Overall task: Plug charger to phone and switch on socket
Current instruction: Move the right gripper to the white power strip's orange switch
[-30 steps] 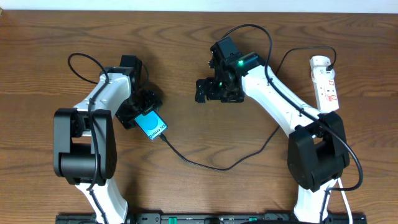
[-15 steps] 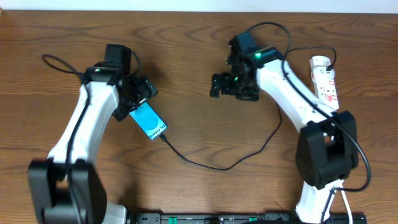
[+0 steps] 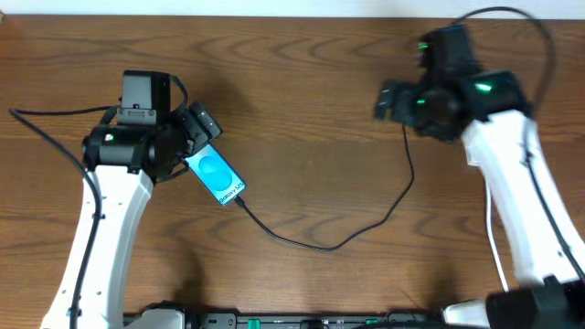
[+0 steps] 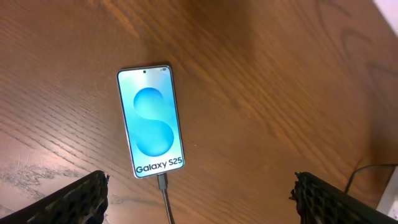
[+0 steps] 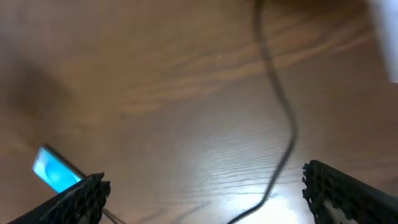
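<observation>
The phone (image 3: 219,178) lies flat on the table with its cyan screen up; in the left wrist view (image 4: 151,121) it reads "Galaxy S25". The charger's black plug (image 4: 163,183) sits in the phone's bottom port. Its cable (image 3: 320,245) loops right and up toward the right arm, and shows blurred in the right wrist view (image 5: 283,118). My left gripper (image 3: 189,142) is open and empty, raised just up-left of the phone; its jaws (image 4: 202,205) stand wide apart. My right gripper (image 3: 391,102) is open and empty, high at the upper right. The socket is hidden under the right arm.
A blurred white edge (image 5: 387,37) shows at the top right of the right wrist view. The phone shows small at the lower left of that view (image 5: 53,169). The table is brown wood (image 3: 302,110). A black bar (image 3: 302,322) runs along the front edge.
My left gripper has drawn back and risen from the phone, which stays plugged in. My right arm has swung right and upward, now covering the socket.
</observation>
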`<state>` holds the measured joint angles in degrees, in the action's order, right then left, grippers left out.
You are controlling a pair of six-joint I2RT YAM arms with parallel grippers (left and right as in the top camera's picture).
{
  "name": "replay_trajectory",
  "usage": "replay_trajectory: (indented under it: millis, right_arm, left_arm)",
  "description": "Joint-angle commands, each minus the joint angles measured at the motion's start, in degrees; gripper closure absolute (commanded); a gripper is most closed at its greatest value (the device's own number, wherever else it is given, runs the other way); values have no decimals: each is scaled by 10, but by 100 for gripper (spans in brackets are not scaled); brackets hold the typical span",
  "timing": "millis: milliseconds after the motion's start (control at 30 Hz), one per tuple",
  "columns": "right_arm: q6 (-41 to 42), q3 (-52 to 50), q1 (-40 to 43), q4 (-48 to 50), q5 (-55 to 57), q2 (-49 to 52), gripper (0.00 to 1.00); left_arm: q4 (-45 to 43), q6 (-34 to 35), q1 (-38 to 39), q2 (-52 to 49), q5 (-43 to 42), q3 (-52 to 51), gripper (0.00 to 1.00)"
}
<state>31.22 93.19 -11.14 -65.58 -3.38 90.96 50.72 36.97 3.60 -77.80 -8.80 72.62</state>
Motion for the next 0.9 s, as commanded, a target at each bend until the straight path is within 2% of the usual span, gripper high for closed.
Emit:
replay_trajectory:
  millis: [0, 200, 333, 533, 867]
  right_arm:
    - [8, 8, 55, -14, 28, -52, 1]
    - [-52, 8, 169, -46, -31, -96, 1]
    - [-112, 7, 233, -53, -108, -95, 1]
    - [-139, 4, 283, -72, -102, -94, 1]
    - [-161, 4, 369, -84, -89, -94, 1]
  left_arm:
    - [2, -26, 0, 26, 7, 11, 5]
    - [0, -104, 0, 77, 7, 11, 5]
    - [-3, -118, 0, 115, 7, 11, 5]
    - [-3, -132, 0, 146, 7, 11, 5]
    - [-2, -132, 0, 139, 7, 11, 5]
